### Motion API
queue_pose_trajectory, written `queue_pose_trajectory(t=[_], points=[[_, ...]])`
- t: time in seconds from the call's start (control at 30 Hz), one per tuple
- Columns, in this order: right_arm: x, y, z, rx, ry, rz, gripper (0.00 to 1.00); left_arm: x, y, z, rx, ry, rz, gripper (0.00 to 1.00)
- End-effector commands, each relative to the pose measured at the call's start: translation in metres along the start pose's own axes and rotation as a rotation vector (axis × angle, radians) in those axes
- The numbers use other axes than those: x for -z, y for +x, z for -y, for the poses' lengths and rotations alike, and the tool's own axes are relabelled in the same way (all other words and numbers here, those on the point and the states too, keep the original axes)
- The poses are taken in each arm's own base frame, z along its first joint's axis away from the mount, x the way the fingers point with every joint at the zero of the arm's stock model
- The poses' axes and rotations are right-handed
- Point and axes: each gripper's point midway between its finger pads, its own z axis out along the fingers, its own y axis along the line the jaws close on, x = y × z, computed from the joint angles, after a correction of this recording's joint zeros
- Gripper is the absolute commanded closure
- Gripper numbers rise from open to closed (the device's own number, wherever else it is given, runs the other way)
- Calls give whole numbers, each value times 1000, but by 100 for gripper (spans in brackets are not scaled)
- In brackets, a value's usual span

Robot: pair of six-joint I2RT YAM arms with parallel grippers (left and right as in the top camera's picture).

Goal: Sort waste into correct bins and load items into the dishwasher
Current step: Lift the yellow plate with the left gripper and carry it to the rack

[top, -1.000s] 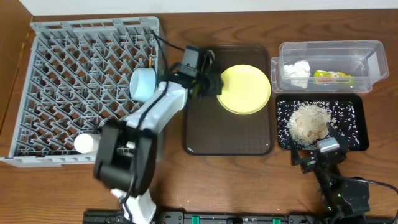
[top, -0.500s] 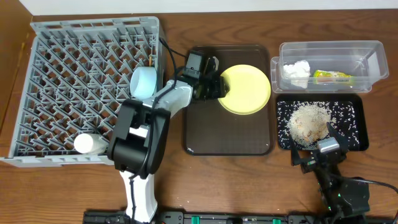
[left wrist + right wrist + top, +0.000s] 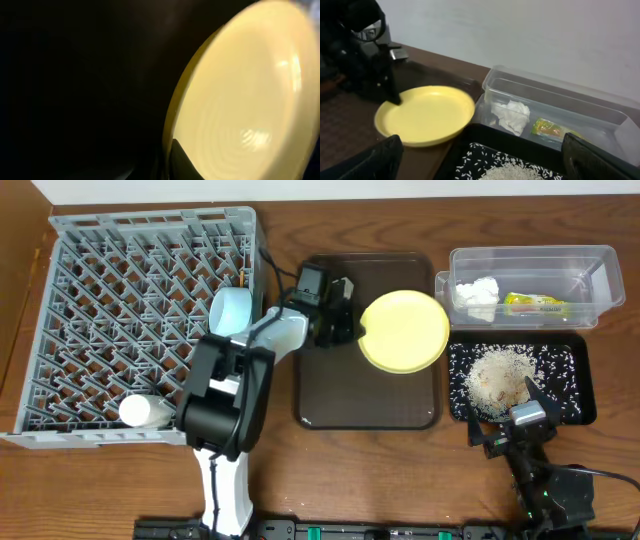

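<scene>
Gripping rim of yellow plate [image 3: 405,330]: left tool [image 3: 352,326]. Empty right tool [image 3: 512,432] spread wide. Print on wrapper [image 3: 535,303] too small to read.

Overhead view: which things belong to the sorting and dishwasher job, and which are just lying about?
In the job: yellow plate, grey dish rack, light blue bowl, clear tub, tissue, snack wrapper, black tray, rice scraps.
Just lying about: dark brown serving tray, wooden table.

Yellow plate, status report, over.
Left gripper shut on round yellow plate, over dark brown tray. Right gripper open, empty. Light blue bowl beside left arm.
</scene>
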Motion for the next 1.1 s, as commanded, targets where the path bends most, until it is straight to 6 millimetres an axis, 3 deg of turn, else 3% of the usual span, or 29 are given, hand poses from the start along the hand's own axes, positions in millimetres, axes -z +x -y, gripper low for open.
queue_pose_trajectory(t=[0.0,0.2,0.37,0.5,0.6,0.77,0.97,1.07], points=[[0,0,-2,12,-9,2,1,51,-19,11,-25,31,79,93],[0,0,-2,12,-9,2,1,161,-50,13,-30,-29,295,93],[0,0,-2,12,-9,2,1,250,-59,-8,38,-66,465,93],[0,0,-2,12,-9,2,1,316,-58,-57,161,-155,599,93],[0,0,-2,12,-9,2,1,365,-47,-122,303,-325,698,93],[0,0,-2,12,-9,2,1,413,-36,-190,398,-593,800,93],[0,0,-2,12,-9,2,1,448,-39,-213,302,-802,853,93],[0,0,-2,12,-9,2,1,454,-38,-225,278,-891,834,93]])
